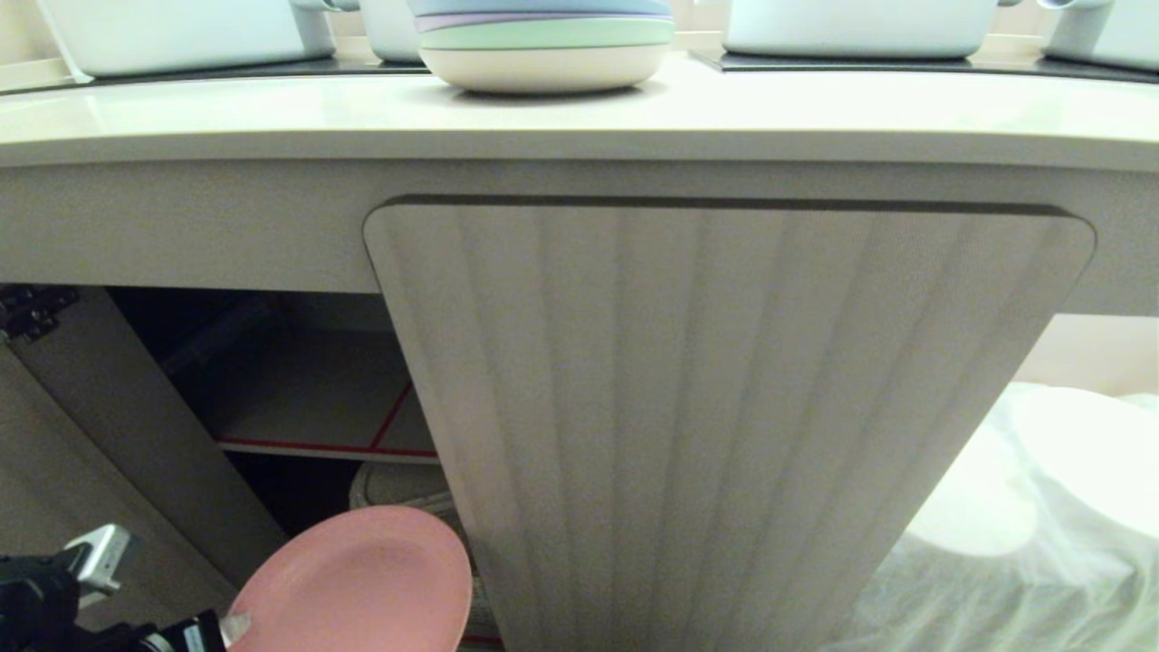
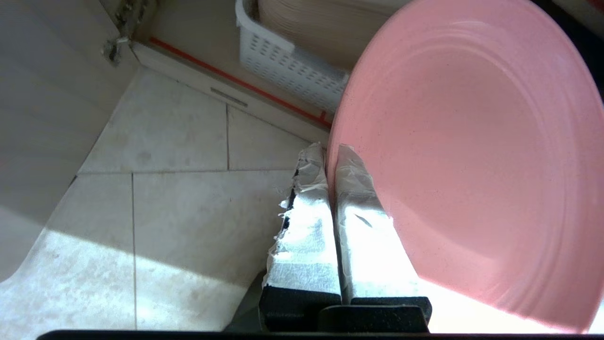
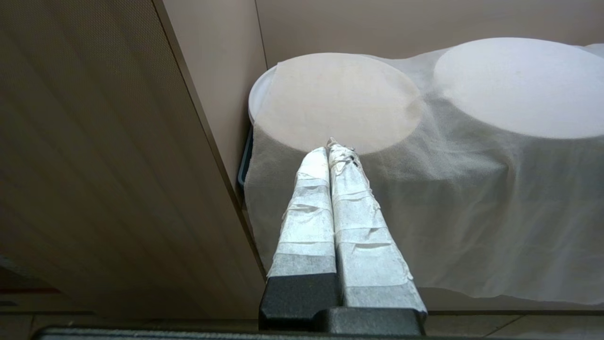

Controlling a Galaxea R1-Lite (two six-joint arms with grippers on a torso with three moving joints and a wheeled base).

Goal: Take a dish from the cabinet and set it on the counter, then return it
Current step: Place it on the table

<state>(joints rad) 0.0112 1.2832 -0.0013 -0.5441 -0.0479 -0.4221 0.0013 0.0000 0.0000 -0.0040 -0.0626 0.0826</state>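
Dish (image 1: 358, 584) is pinched at its rim by the left pincer (image 2: 330, 153), low before the open cabinet (image 1: 299, 389). Right pincer (image 3: 332, 148) closed, empty. Risk: thin rim grip; slippage judged likely during lifting to the tabletop (image 1: 272, 113).

Left pincer (image 2: 330, 156) low at lower left, taped fingers (image 2: 306, 222) clamped together, right pincer (image 3: 332, 148) parked, closed

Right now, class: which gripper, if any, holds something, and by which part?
The left gripper is shut on the pink plate, pinching its rim. The right gripper is shut and holds nothing.
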